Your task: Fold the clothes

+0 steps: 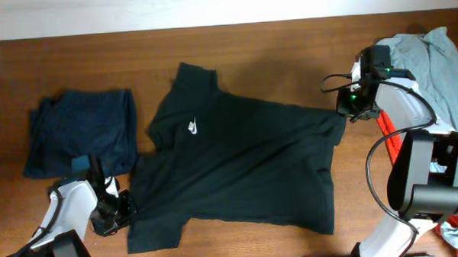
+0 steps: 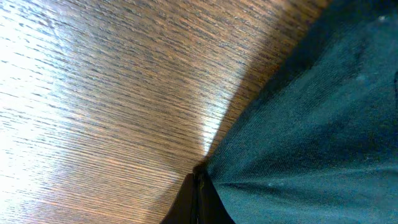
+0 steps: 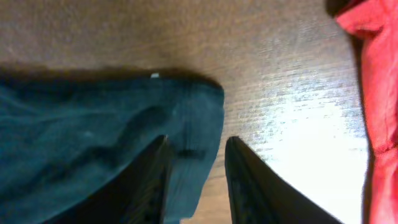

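The clothes, a black T-shirt (image 1: 245,166) with a small white logo (image 1: 192,128), lie spread flat across the middle of the wooden table. My left gripper (image 1: 123,210) sits at the shirt's lower left corner. In the left wrist view it (image 2: 199,177) is shut, pinching the shirt's edge (image 2: 298,124), and a crease runs out from the tips. My right gripper (image 1: 344,111) is at the shirt's right corner. Seen from the right wrist, it (image 3: 197,142) is open, its fingers standing either side of the hem corner (image 3: 193,112) with bare wood beside it.
A dark navy garment (image 1: 80,130) lies folded at the left of the table (image 1: 249,51). A light grey shirt (image 1: 433,60) and a red one (image 1: 394,142) are heaped at the right edge around the right arm; the red cloth (image 3: 373,81) lies close to the right fingers.
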Robot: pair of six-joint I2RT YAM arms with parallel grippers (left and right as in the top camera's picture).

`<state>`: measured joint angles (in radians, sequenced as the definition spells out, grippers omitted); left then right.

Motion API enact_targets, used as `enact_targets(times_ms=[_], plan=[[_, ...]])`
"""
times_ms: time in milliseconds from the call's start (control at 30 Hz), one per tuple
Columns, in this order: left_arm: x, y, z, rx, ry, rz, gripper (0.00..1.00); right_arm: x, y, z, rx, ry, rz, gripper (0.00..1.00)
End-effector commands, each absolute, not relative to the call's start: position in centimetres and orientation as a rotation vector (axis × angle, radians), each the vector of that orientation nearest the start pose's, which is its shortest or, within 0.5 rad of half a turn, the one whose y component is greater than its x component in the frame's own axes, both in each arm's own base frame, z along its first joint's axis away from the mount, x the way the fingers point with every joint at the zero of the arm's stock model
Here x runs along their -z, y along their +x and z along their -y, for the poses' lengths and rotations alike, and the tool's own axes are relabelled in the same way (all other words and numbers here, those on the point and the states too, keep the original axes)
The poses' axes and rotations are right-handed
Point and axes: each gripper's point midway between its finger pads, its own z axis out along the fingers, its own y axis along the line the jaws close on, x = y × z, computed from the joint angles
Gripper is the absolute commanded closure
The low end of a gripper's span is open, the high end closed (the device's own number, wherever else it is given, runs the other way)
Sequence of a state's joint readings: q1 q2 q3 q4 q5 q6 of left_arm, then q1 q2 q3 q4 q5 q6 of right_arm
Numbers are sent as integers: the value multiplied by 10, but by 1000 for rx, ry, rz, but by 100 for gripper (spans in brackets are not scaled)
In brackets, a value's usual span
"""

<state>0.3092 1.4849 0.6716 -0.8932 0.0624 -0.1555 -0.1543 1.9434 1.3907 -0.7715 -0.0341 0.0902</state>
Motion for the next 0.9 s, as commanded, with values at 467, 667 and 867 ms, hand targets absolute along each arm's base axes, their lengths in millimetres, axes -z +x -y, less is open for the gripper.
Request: enact_targets(times_ms=[467, 667, 867], plan=[[-15, 212, -47, 197, -749, -3061, 48, -17, 419, 24, -357, 595, -2884, 91], [-36, 234, -47, 254, -732, -3010, 44, 14, 426, 14, -365, 568, -2908, 91], [-50, 246, -41, 329, -645, -2992, 44, 40, 456, 28, -292, 614, -2805, 90]])
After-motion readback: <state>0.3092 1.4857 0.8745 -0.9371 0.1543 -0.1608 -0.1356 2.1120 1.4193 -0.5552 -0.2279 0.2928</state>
